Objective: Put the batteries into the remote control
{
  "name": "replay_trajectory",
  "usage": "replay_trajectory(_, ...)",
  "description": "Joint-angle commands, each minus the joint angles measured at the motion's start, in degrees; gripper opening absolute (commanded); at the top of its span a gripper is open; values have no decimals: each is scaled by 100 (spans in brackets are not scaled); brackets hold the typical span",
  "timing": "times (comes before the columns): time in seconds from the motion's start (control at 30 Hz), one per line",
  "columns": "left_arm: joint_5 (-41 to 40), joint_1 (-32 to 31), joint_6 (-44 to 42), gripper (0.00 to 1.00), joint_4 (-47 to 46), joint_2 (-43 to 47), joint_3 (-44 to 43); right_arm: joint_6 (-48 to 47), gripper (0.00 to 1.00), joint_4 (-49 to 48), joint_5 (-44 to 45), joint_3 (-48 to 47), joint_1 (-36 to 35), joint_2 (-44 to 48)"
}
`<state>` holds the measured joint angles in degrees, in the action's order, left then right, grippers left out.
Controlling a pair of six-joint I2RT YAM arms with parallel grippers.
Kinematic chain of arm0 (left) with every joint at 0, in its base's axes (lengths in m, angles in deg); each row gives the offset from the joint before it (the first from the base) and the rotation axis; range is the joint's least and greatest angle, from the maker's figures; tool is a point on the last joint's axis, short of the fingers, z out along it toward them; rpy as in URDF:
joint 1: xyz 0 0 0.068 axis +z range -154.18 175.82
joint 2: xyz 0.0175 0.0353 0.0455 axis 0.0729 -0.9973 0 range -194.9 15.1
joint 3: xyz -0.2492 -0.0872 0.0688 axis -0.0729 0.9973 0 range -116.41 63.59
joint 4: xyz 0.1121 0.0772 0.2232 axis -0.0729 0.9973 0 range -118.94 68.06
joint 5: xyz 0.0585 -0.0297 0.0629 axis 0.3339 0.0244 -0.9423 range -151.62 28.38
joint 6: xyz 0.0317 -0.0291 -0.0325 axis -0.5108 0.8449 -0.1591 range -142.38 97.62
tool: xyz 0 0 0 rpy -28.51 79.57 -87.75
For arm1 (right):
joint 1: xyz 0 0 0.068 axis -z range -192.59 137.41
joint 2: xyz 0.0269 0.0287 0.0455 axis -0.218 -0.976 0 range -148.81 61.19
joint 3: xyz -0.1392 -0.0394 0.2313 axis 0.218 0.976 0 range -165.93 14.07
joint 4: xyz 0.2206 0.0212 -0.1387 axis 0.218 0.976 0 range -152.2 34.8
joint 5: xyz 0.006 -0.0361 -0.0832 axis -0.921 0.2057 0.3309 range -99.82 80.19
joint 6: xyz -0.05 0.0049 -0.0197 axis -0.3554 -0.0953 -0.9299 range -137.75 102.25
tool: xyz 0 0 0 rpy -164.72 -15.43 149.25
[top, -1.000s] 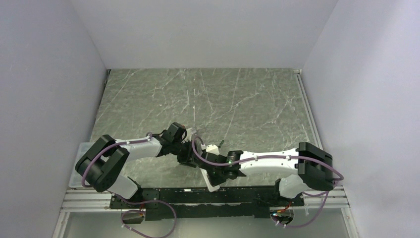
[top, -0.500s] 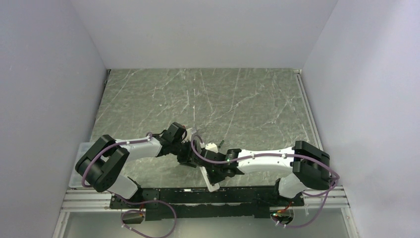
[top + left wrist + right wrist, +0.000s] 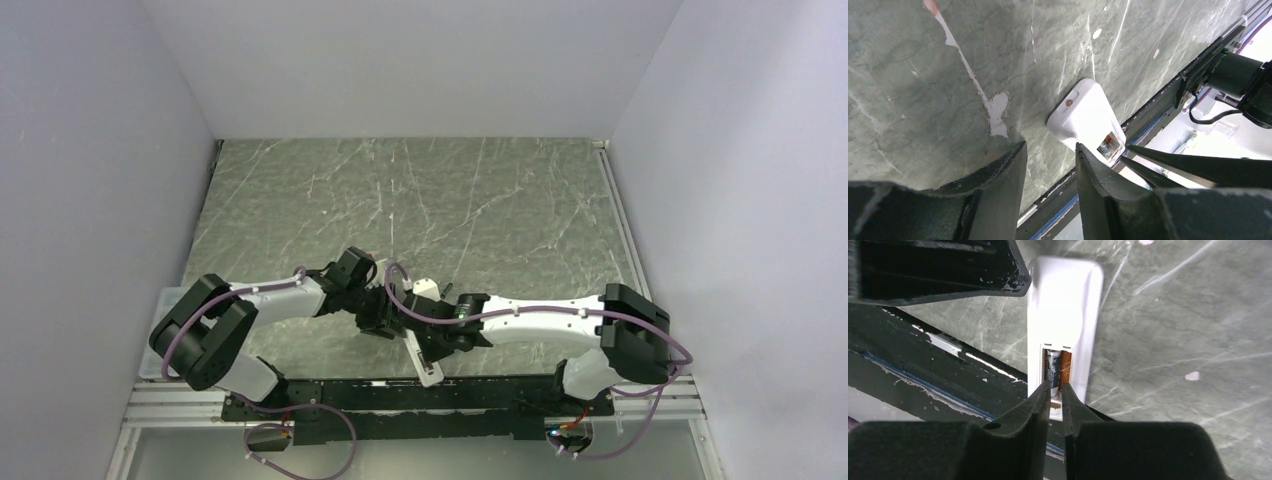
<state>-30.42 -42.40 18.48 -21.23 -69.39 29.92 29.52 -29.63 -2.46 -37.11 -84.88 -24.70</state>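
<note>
R jaws: nearly pressed together, tips at remote's (image 3: 1063, 305) open bay; batteries (image 3: 1059, 367) just beyond tips.
L jaws: spread, empty; remote just ahead on surface (image 3: 923, 75).

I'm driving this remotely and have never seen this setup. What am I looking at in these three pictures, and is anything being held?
Two robot arms share a marbled table. The overhead view looks down from behind them; the other two come from cameras on each wrist. A white remote control lies back-up near the edge, its compartment open with two batteries inside. The right gripper, nearly closed, points its tips at them. The left gripper is open beside the remote, holding nothing.
</note>
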Motion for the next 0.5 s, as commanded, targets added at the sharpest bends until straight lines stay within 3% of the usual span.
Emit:
replay_trajectory(0.0, -156, 3, -269, 46, 313, 245, -266, -156, 19, 521, 526, -463, 39, 433)
replay_trajectory(0.33, -508, 9, -470, 46, 1085, 720, -691, -885, 37, 411, 799, -440, 898, 984)
replay_trajectory(0.47, -646, 11, -335, 47, 1265, 1060, -702, -1119, 54, 175, 1258, -580, 1184, 852)
